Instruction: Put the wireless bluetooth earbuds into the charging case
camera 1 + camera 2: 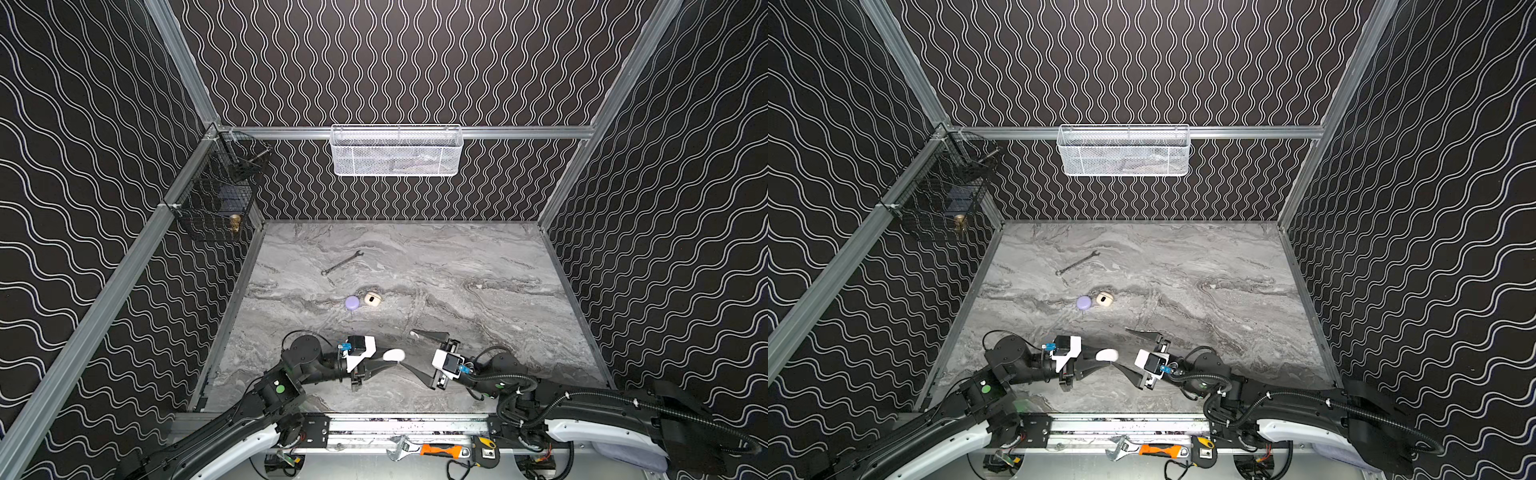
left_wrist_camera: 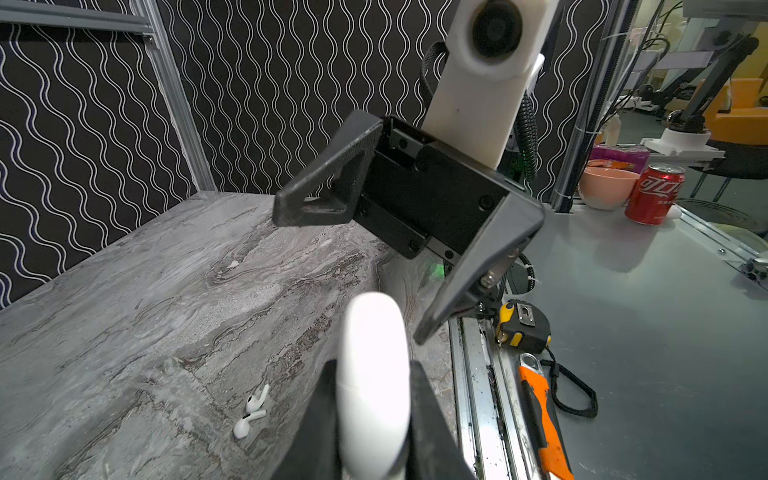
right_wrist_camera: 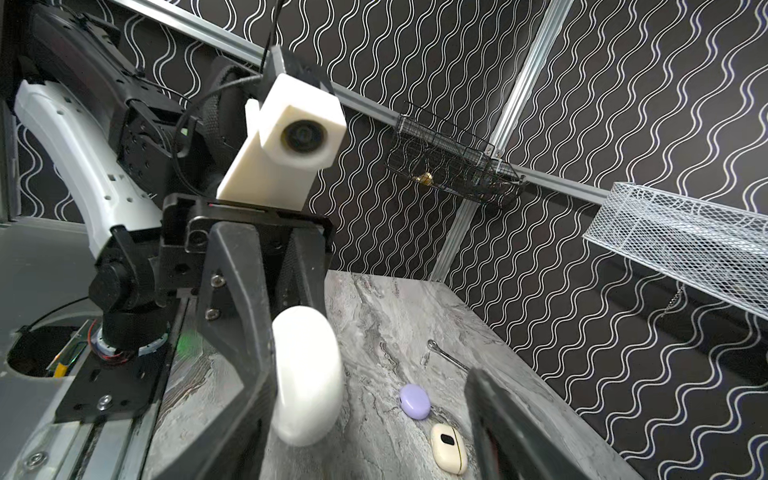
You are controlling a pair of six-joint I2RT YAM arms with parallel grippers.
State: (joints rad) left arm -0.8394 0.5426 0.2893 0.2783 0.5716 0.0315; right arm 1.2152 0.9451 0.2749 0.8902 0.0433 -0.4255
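My left gripper [image 2: 372, 368] is shut on a closed white charging case [image 2: 372, 374], held well above the marble table near its front edge; the charging case [image 1: 393, 355] [image 1: 1106, 354] shows in both top views. Two white earbuds [image 2: 251, 411] lie side by side on the table beside the left gripper in the left wrist view; I cannot make them out in the top views. My right gripper [image 1: 408, 348] [image 2: 347, 277] faces the case with its jaws open wide and nothing between them. In the right wrist view the case [image 3: 307, 374] hangs close to one right finger.
A lilac case [image 1: 352, 302] and a cream case [image 1: 372, 299] lie mid-table, with a wrench [image 1: 341, 262] behind them. A white mesh basket [image 1: 395, 151] and a black wire basket [image 1: 220, 187] hang on the walls. An orange-handled wrench [image 1: 419, 449] and a tape measure [image 1: 486, 446] rest on the front rail.
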